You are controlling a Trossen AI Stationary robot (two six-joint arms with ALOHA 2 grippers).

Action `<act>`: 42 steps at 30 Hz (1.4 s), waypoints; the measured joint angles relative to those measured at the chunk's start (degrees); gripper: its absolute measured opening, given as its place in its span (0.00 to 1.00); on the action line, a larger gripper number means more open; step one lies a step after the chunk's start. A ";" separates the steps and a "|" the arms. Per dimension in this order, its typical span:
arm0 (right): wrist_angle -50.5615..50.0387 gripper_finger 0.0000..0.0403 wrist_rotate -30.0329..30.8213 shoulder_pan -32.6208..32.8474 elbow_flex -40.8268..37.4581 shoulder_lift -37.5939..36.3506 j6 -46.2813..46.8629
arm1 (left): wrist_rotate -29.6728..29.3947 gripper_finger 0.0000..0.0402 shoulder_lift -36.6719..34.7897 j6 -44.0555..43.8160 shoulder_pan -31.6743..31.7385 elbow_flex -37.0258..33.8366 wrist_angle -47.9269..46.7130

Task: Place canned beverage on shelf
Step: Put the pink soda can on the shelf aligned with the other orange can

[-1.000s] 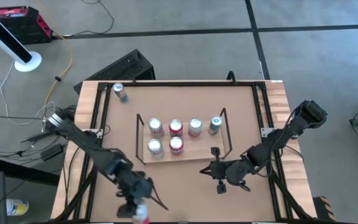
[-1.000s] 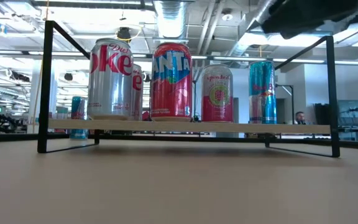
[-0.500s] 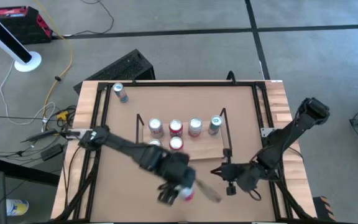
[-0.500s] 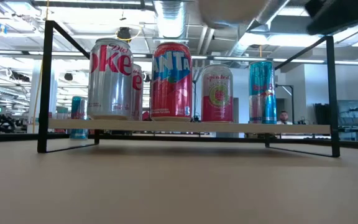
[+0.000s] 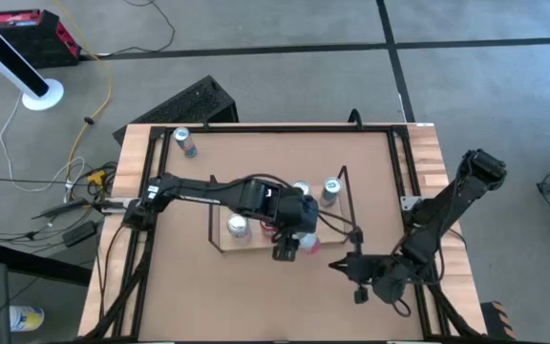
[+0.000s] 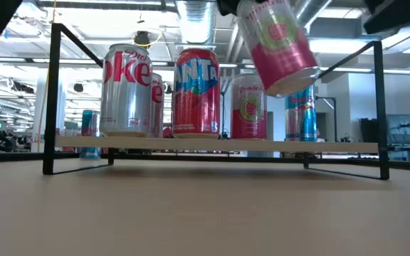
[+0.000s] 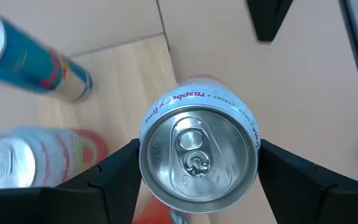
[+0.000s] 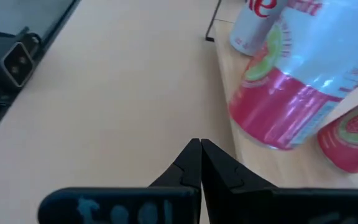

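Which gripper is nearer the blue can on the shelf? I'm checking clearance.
Left. The left gripper, holding the pink can, hangs over the shelf beside the blue can; the right gripper sits off the shelf.

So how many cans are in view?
8 cans: one in the left gripper, six seen on the shelf, one alone by a table corner. The arm may hide more.

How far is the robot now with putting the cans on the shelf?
Already done: several cans stand on the shelf, among them the Diet Coke can and the Fanta can. In hand: the left gripper holds a pink raspberry can tilted in the air above the shelf, not yet set down. Left: one can stands on the tabletop at its far left corner. The right gripper waits, jaws shut.
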 joint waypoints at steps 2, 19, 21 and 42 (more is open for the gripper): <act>0.02 0.07 -0.02 -0.78 0.00 0.00 -0.04 | 0.07 0.64 0.63 0.07 0.68 -0.19 0.86; 0.92 0.07 -3.68 -9.02 0.00 0.22 -1.46 | -2.55 0.64 0.80 -2.20 4.16 -6.67 -1.00; 0.91 0.07 -3.78 -9.16 0.00 0.22 -1.47 | -2.61 0.64 0.77 -2.25 4.38 -7.49 -0.49; 0.87 0.07 -4.90 -9.20 0.00 0.22 -1.47 | -1.34 0.70 0.69 -2.59 4.50 -8.13 0.57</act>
